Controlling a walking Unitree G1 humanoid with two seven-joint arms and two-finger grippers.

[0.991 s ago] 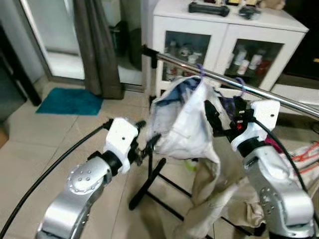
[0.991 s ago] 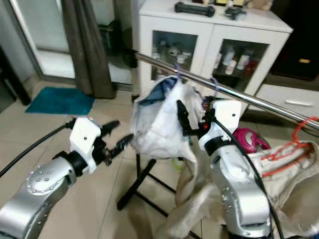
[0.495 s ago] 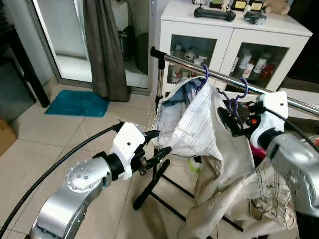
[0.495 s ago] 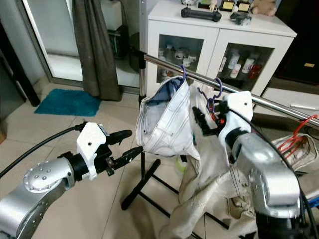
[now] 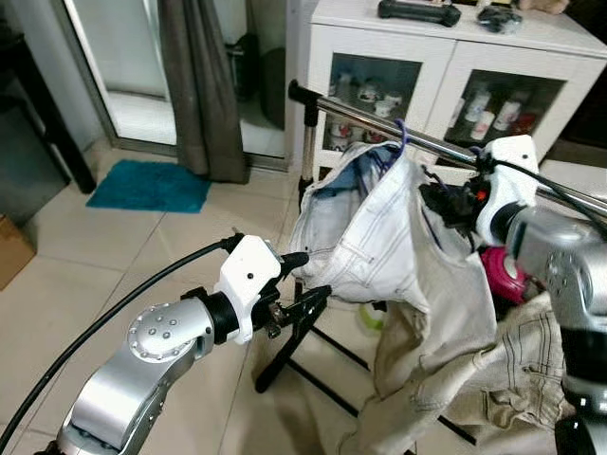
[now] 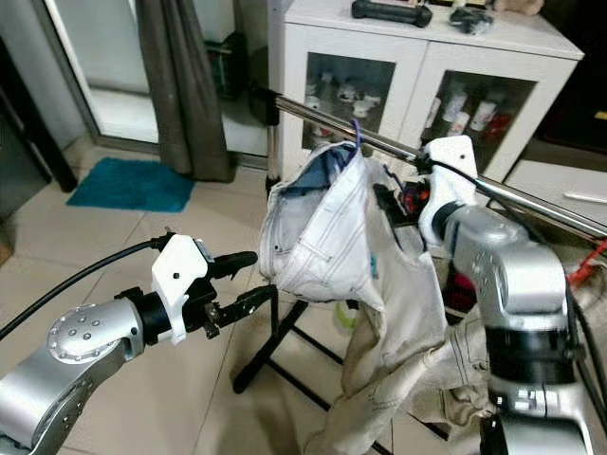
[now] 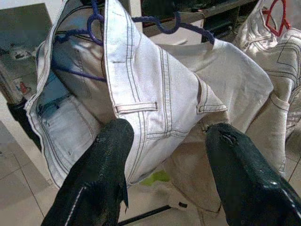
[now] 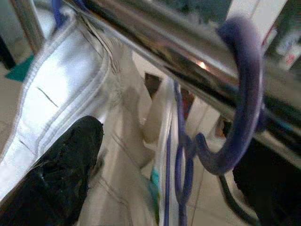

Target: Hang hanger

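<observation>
Our right claw (image 8: 155, 155), fingers spread around the purple hanger (image 8: 235, 94) hooked over the rail (image 5: 455, 150), should back out slowly (left claw (image 5: 302, 281) open, idle beside the jeans (image 5: 379, 246))

Even, soft indoor daylight from the glass door (image 5: 133, 57) at the back; head views fairly sharp, shadows faint; a glare spot on the metal rail (image 8: 188, 56); right wrist view blurred and soft.
</observation>
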